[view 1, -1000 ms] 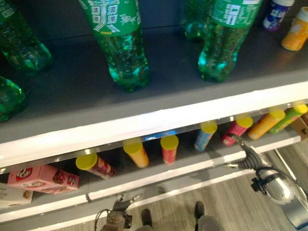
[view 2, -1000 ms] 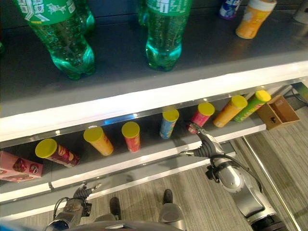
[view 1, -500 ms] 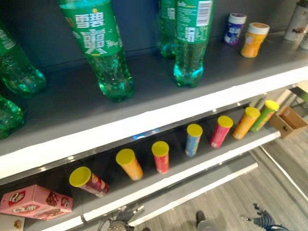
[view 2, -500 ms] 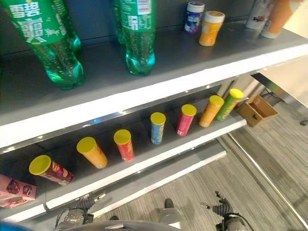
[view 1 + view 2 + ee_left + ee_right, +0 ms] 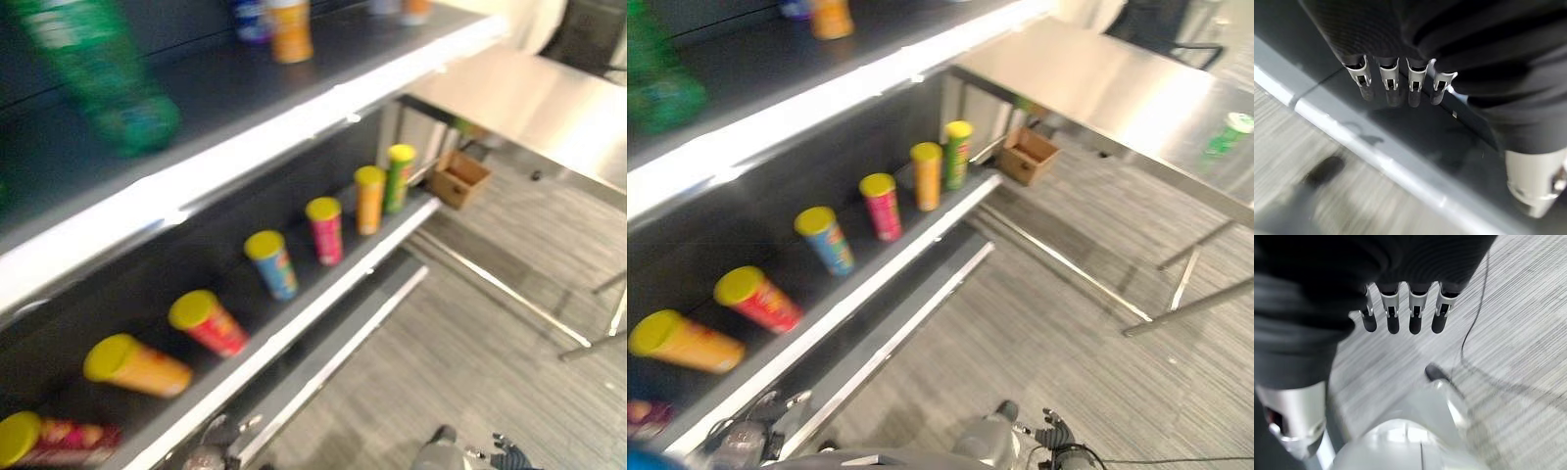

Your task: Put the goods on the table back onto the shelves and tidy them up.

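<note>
Left hand (image 5: 1400,83) hangs empty, fingers relaxed, low by the shelf base. View has swung right: tube cans (image 5: 881,205) stand along the lower shelf (image 5: 872,284), then the steel table (image 5: 1117,83) carrying, seemingly, a green bottle (image 5: 1225,137). Right hand (image 5: 1400,313) hangs empty too.

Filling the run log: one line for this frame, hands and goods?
left hand: open, empty, by shelf base | right hand: open, empty, over floor | green bottle: on steel table | cans: lower shelf
</note>
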{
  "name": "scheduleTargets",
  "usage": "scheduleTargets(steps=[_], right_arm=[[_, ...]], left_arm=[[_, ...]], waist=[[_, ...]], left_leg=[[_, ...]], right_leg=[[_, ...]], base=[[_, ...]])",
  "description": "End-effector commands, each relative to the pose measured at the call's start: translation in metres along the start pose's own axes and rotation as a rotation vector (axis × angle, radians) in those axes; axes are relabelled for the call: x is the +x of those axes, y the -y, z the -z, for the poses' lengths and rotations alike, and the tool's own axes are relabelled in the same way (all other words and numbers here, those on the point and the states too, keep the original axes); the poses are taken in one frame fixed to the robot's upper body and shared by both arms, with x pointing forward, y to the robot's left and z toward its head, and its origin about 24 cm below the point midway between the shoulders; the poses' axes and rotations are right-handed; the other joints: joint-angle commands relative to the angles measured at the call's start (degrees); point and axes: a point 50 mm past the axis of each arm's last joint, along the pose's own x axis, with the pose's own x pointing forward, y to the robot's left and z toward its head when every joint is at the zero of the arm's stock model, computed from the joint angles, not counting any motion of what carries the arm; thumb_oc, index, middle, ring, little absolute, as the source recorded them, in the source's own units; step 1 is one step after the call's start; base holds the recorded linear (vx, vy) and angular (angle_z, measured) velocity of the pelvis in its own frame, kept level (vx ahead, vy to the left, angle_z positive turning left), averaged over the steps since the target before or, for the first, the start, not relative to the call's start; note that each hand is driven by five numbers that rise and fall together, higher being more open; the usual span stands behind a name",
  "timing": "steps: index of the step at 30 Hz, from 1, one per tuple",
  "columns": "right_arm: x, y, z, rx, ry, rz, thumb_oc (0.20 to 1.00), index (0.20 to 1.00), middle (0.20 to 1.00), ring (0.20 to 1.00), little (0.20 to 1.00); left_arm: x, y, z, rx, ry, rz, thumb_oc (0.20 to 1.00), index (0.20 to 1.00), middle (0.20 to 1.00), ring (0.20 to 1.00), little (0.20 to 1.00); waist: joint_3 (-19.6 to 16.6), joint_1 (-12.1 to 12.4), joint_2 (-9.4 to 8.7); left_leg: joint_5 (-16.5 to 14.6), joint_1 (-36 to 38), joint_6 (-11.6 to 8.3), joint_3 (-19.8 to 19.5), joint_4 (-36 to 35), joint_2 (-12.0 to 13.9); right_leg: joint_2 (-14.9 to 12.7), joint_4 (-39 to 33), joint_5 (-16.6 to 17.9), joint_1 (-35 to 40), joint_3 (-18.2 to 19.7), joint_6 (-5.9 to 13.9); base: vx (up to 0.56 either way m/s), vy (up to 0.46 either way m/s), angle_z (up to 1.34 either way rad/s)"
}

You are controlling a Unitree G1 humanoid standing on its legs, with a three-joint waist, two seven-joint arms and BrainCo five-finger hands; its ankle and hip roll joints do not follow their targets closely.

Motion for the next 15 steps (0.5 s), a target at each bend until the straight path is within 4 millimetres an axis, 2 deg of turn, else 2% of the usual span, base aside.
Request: scheduleTargets(steps=[1,2,3,4,5,6,7,8,9,10,11,12,13,14,15], right_arm=[[-0.002,0.002,-0.014,0.119,0.085,0.025,1.000,1.000,1.000,1.000,1.000],[-0.003,0.004,-0.013,0.124,0.086,0.029,1.000,1.000,1.000,1.000,1.000],[-0.003,0.004,-0.012,0.124,0.086,0.030,1.000,1.000,1.000,1.000,1.000],[-0.004,0.010,-0.011,0.112,0.088,0.043,1.000,1.000,1.000,1.000,1.000],[-0.004,0.013,-0.014,0.100,0.099,0.037,1.000,1.000,1.000,1.000,1.000],[0.000,0.017,-0.026,0.054,0.121,0.032,1.000,1.000,1.000,1.000,1.000],[0.002,0.019,-0.035,0.024,0.148,0.032,1.000,1.000,1.000,1.000,1.000],[0.003,0.019,-0.038,0.004,0.154,0.020,1.000,1.000,1.000,1.000,1.000],[0.004,0.022,-0.044,-0.001,0.168,0.024,1.000,1.000,1.000,1.000,1.000],[0.005,0.022,-0.044,-0.001,0.168,0.024,1.000,1.000,1.000,1.000,1.000],[0.005,0.023,-0.049,-0.012,0.187,0.023,1.000,1.000,1.000,1.000,1.000],[0.008,0.022,-0.060,-0.038,0.213,0.019,1.000,1.000,1.000,1.000,1.000],[0.009,0.022,-0.064,-0.058,0.221,0.020,1.000,1.000,1.000,1.000,1.000],[0.009,0.022,-0.064,-0.058,0.222,0.020,1.000,1.000,1.000,1.000,1.000],[0.010,0.021,-0.074,-0.100,0.256,0.021,1.000,1.000,1.000,1.000,1.000]], left_arm=[[0.005,-0.023,-0.039,-0.035,0.140,-0.047,1.000,1.000,1.000,1.000,1.000],[0.004,-0.020,-0.039,-0.034,0.141,-0.036,1.000,1.000,1.000,1.000,1.000],[0.004,-0.020,-0.039,-0.034,0.140,-0.035,1.000,1.000,1.000,1.000,1.000],[0.004,-0.020,-0.038,-0.043,0.142,-0.035,1.000,1.000,1.000,1.000,1.000],[0.006,-0.026,-0.036,-0.076,0.109,-0.035,1.000,1.000,1.000,1.000,1.000],[0.004,-0.041,-0.024,-0.146,0.090,-0.088,1.000,1.000,1.000,1.000,1.000],[0.001,-0.047,-0.012,-0.180,0.067,-0.120,1.000,1.000,1.000,1.000,1.000],[0.001,-0.046,-0.009,-0.195,0.058,-0.114,1.000,1.000,1.000,1.000,1.000],[0.001,-0.046,-0.012,-0.208,0.068,-0.120,1.000,1.000,1.000,1.000,1.000],[0.001,-0.046,-0.012,-0.208,0.069,-0.120,1.000,1.000,1.000,1.000,1.000],[0.001,-0.043,-0.010,-0.206,0.067,-0.113,1.000,1.000,1.000,1.000,1.000],[0.000,-0.035,-0.006,-0.203,0.058,-0.088,1.000,1.000,1.000,1.000,1.000],[0.000,-0.032,-0.005,-0.199,0.056,-0.081,1.000,1.000,1.000,1.000,1.000],[0.000,-0.032,-0.005,-0.200,0.056,-0.082,1.000,1.000,1.000,1.000,1.000],[0.000,-0.031,-0.006,-0.176,0.061,-0.069,1.000,1.000,1.000,1.000,1.000]], waist=[[0.05,-1.34,-4.78],[0.10,-1.52,-4.38],[0.17,-1.41,-4.13],[0.62,-1.00,-4.15],[0.57,-1.23,-3.98],[0.82,1.12,-5.68],[1.22,3.06,-6.59],[1.29,3.53,-6.91],[1.52,4.10,-7.75],[1.55,4.14,-7.75],[1.98,4.85,-7.97],[2.59,6.50,-7.83],[2.84,7.41,-7.10],[2.76,7.36,-7.17],[3.11,9.00,-5.68]], left_leg=[[5.56,-2.38,-5.63,-2.03,5.28,5.00],[7.66,-1.99,-5.75,-1.77,6.50,6.57],[7.77,-1.91,-5.86,-1.74,6.57,6.97],[11.35,-2.39,-5.70,-3.77,10.04,7.97],[11.27,-2.33,-5.05,-5.05,12.05,8.75],[5.00,-8.23,-0.28,-17.15,19.60,2.16],[1.14,-10.79,1.33,-22.61,21.00,-3.03],[-1.77,-12.06,2.54,-24.96,21.85,-5.85],[-3.53,-13.60,3.97,-25.59,21.70,-9.02],[-3.60,-13.58,4.01,-25.53,21.76,-9.03],[-5.41,-16.17,4.63,-26.42,21.91,-11.34],[-5.66,-20.30,5.21,-27.54,16.15,-16.12],[-3.55,-21.01,4.82,-28.21,11.74,-17.50],[-3.29,-21.00,4.84,-28.21,11.42,-17.60],[1.77,-24.43,3.80,-27.81,2.08,-19.68]], right_leg=[[3.76,-11.29,0.66,5.56,5.93,2.86],[6.12,-12.21,-0.48,6.00,6.65,1.79],[6.57,-12.40,-0.53,6.13,6.65,1.58],[9.28,-13.76,-1.47,6.82,7.85,0.24],[11.38,-15.09,-1.92,7.21,9.14,-0.74],[13.58,-17.44,-1.85,7.69,13.40,-2.04],[14.77,-18.20,-2.38,8.21,16.23,-2.23],[15.60,-18.09,-2.91,8.54,18.22,-2.47],[15.59,-18.44,-2.53,8.49,19.74,-2.55],[15.57,-18.42,-2.53,8.50,19.78,-2.53],[15.87,-18.68,-2.84,9.05,20.80,-2.50],[16.79,-19.41,-3.12,9.88,22.53,-2.05],[17.87,-19.57,-3.36,10.47,23.23,-1.91],[17.79,-19.57,-3.33,10.35,23.20,-1.90],[20.00,-20.04,-4.52,12.06,23.73,-2.01]], base=[[0.20,-0.634,-0.67],[0.15,-0.478,-0.71],[0.12,-0.325,-0.47],[0.12,-0.294,-0.60],[0.23,-0.499,-0.67],[0.24,-0.453,-1.11],[0.29,-0.414,-1.76],[0.22,-0.252,-2.15],[0.13,-0.119,-1.83],[0.12,-0.092,-1.12],[0.22,-0.065,-0.73],[0.29,-0.058,-0.40],[0.21,-0.019,-0.37],[0.29,-0.010,-0.60],[0.30,-0.016,-0.82]])
